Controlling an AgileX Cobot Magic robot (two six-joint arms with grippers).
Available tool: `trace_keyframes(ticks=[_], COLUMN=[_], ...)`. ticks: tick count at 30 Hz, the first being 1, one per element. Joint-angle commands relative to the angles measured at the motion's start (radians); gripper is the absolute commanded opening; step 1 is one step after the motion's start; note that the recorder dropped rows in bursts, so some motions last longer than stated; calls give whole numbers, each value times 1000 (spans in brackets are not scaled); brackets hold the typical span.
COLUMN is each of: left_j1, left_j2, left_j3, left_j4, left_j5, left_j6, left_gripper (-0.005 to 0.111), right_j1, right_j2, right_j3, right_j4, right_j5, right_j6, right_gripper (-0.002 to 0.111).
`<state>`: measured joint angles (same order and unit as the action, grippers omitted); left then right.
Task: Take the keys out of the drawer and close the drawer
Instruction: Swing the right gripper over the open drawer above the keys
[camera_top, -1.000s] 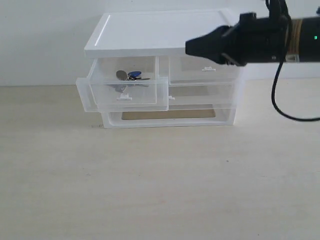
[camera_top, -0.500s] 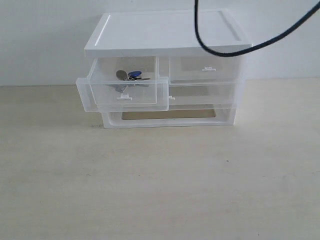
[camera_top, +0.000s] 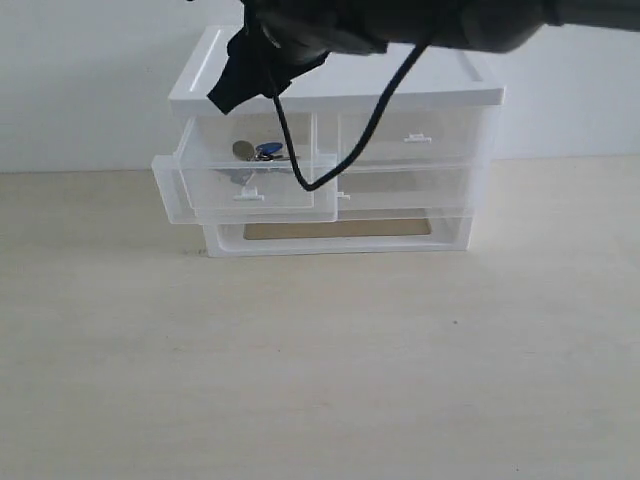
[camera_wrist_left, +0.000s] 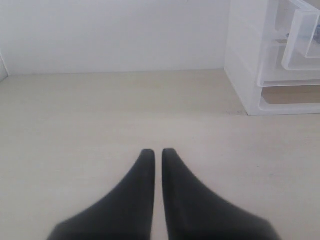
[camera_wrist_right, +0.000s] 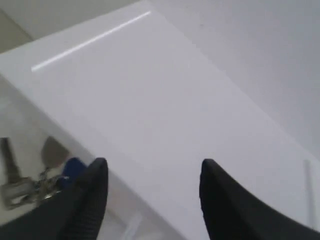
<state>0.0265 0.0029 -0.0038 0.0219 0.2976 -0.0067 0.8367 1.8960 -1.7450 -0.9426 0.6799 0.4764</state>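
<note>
The keys (camera_top: 258, 152), grey metal with a blue fob, lie inside the drawer (camera_top: 255, 190), the clear top-left one, which stands pulled out of the white-topped organizer (camera_top: 330, 70). My right gripper (camera_top: 228, 92) reaches across from the right and hovers over the organizer's top left corner, above the drawer. In the right wrist view it (camera_wrist_right: 153, 167) is open and empty over the white top (camera_wrist_right: 150, 95), with the keys (camera_wrist_right: 27, 187) and blue fob (camera_wrist_right: 75, 167) beside one fingertip. My left gripper (camera_wrist_left: 155, 152) is shut and empty, well above the table, left of the organizer (camera_wrist_left: 245, 65).
A black cable (camera_top: 300, 165) hangs from the right arm in front of the drawer. The twin right drawer (camera_top: 415, 135) and the wide drawer below (camera_top: 410, 185) are pushed in. A pale wooden table (camera_top: 320, 360) stretches in front, and a white wall stands behind.
The right arm, at the organizer's right a second ago, has swung left across its top to above the pulled-out drawer. Drawer and keys have not moved.
</note>
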Motion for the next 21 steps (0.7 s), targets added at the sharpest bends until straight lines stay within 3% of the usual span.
trace_keyframes(ticks=[1, 3, 7, 15, 21], left_j1=[2, 2, 2, 2, 2], left_j2=[-3, -3, -3, -3, -3], left_j3=[4, 4, 4, 4, 4], left_j4=[2, 2, 2, 2, 2], left_j5=[2, 2, 2, 0, 0], left_j6=[-1, -1, -1, -1, -1], left_gripper=[4, 4, 4, 4, 4], right_j1=[-2, -2, -13, -146, -154], right_j2=[-1, 1, 30, 187, 319], right_j3=[-125, -156, -212, -387, -498], right_j4=[497, 627, 649, 962, 973], right_j5=[46, 59, 134, 288, 337], right_j6=[-401, -505, -524, -626, -700], right_gripper=[50, 50, 50, 50, 50])
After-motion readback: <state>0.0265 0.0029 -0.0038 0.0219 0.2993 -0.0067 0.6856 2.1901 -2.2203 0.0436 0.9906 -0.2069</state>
